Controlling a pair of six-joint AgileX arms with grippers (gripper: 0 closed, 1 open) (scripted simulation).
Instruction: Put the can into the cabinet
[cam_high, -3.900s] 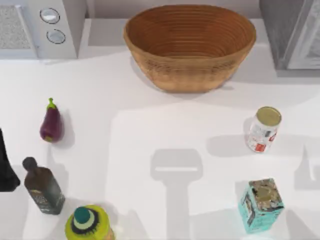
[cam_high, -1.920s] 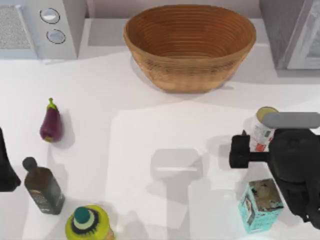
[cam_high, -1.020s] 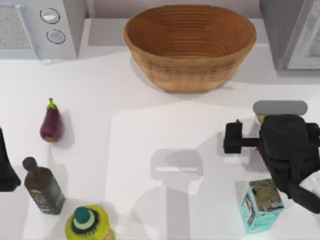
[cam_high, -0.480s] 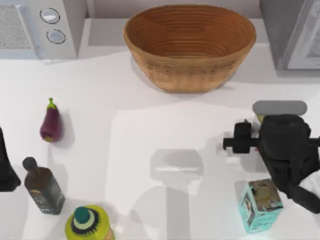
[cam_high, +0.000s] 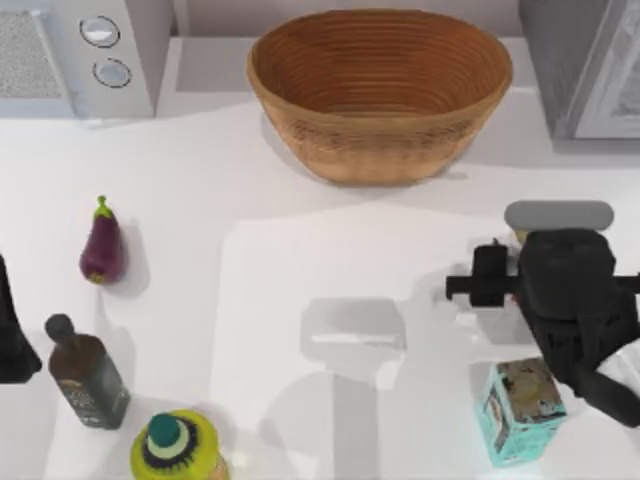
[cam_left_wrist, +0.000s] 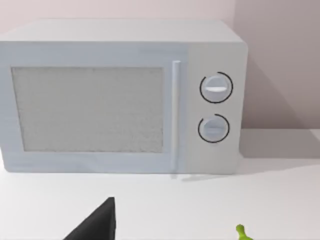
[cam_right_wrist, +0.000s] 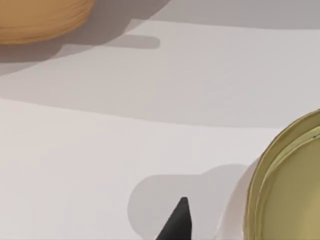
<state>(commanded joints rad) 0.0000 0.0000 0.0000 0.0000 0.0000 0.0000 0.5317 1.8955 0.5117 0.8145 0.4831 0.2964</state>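
Note:
The can (cam_high: 519, 237) stands at the right of the table, almost wholly covered in the top view by my right arm; a sliver of its gold lid peeks out. In the right wrist view the gold lid (cam_right_wrist: 292, 185) looms close at the edge. My right gripper (cam_high: 560, 285) hovers directly over the can. The cabinet (cam_high: 552, 60), grey with a white-framed door panel, stands at the far right corner. My left gripper (cam_high: 10, 330) is parked at the table's left edge.
A teal carton (cam_high: 520, 410) stands just in front of the right arm. A wicker basket (cam_high: 380, 90) sits at the back centre, a white microwave (cam_high: 85, 55) back left. An eggplant (cam_high: 102, 248), a dark bottle (cam_high: 88, 375) and a yellow-green bottle (cam_high: 175, 447) stand at the left.
My right arm came in from the right edge and settled over the can. In the last half second it has hardly moved. The can has stayed in place.

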